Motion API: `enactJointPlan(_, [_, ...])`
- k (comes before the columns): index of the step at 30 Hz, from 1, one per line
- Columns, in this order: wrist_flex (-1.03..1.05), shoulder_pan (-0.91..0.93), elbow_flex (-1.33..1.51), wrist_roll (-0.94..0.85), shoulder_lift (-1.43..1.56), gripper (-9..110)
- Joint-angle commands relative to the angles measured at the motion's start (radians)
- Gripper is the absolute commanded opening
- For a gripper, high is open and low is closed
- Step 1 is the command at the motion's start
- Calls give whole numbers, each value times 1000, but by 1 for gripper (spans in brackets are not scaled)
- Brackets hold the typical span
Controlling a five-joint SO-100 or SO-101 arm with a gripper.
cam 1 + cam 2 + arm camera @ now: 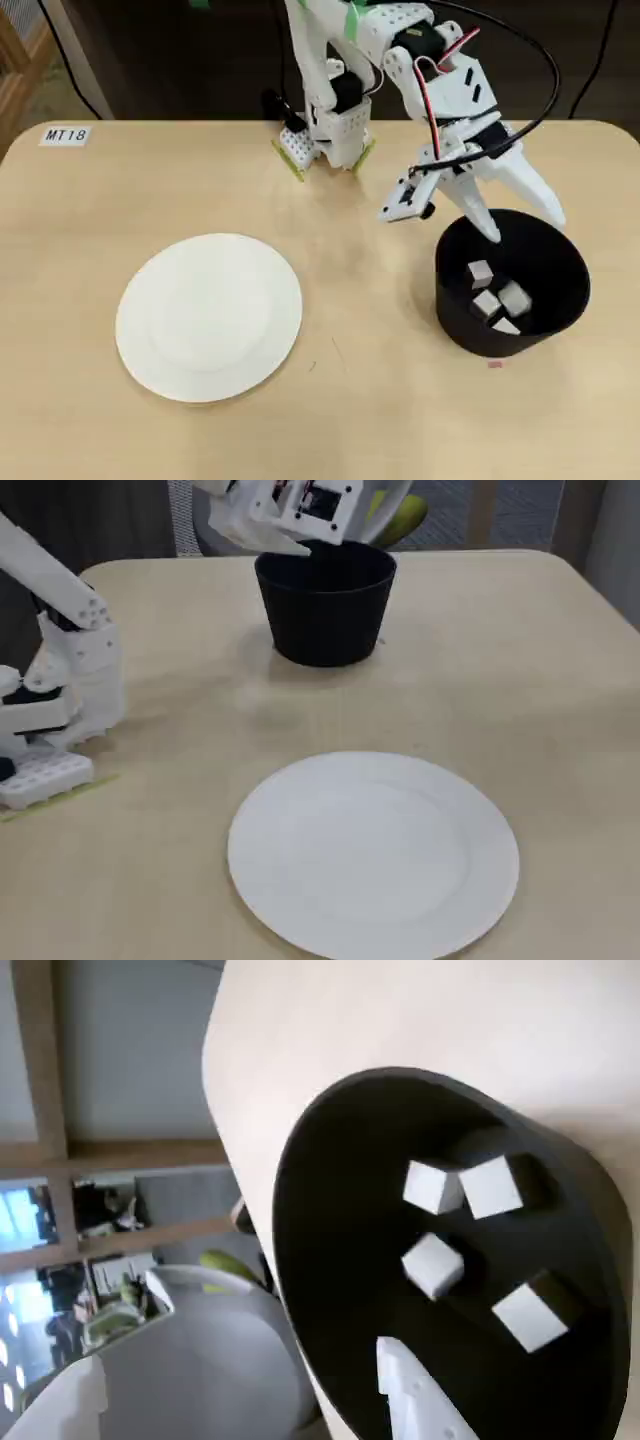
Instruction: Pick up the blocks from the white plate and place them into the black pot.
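Note:
The white plate [208, 316] lies bare on the left of the tan table in the overhead view, and it fills the near foreground of the fixed view [372, 854]. The black pot [455, 310] stands to the right with several pale blocks [487, 303] on its floor. The wrist view looks down into the pot [330, 1260] at the same blocks [432, 1264]. My gripper [527, 228] hovers over the pot's far rim, open and holding nothing. Two white fingers show at the bottom of the wrist view.
The arm's white base [325, 130] is clamped at the table's far edge, and it sits at the left in the fixed view [60, 680]. Black cables loop above the gripper. A label reading MT18 [66, 134] sits at the far left corner.

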Motion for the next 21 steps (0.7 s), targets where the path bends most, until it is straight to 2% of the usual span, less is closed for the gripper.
enactJointPlan(1, [9, 35, -5, 3, 48, 34])
enactJointPlan(3, [17, 69, -5, 23, 78, 19])
enactJointPlan(5, [55, 135, -5, 29, 138, -2])
enactJointPlan(14, [374, 658, -9, 186, 416, -2])
enactJointPlan(17, [491, 707, -5, 195, 463, -2])
enactJointPlan(21, [558, 681, 103, 199, 589, -2])
